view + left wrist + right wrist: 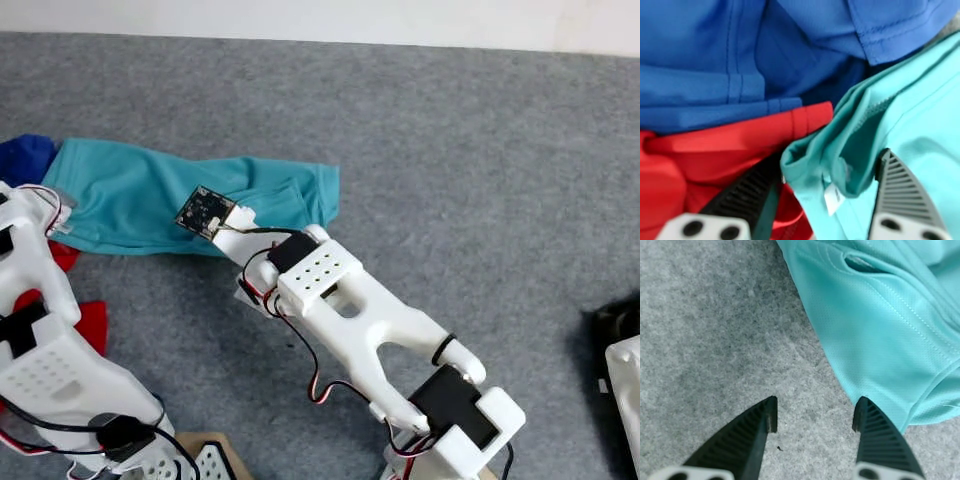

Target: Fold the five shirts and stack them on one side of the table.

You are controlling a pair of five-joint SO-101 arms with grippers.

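A teal shirt point(170, 200) lies spread at the table's left-centre. A blue shirt point(25, 155) shows at the far left edge, with a red shirt point(90, 322) nearer the front under the left arm point(35, 320). In the left wrist view my left gripper point(830, 157) is open, its fingers either side of a bunched teal shirt point(840, 155) edge with a white label; the blue shirt point(740, 60) and red shirt point(715, 150) lie just beyond. My right gripper point(817, 405) is open over bare carpet, beside the teal shirt point(880, 325) hem. The right arm point(330, 290) comes in from the front.
Grey carpet point(460, 150) covers the table, open to the right and the back. A black object point(615, 318) and a white part point(627, 385) sit at the right edge. Wooden arm bases point(215, 455) stand at the front edge.
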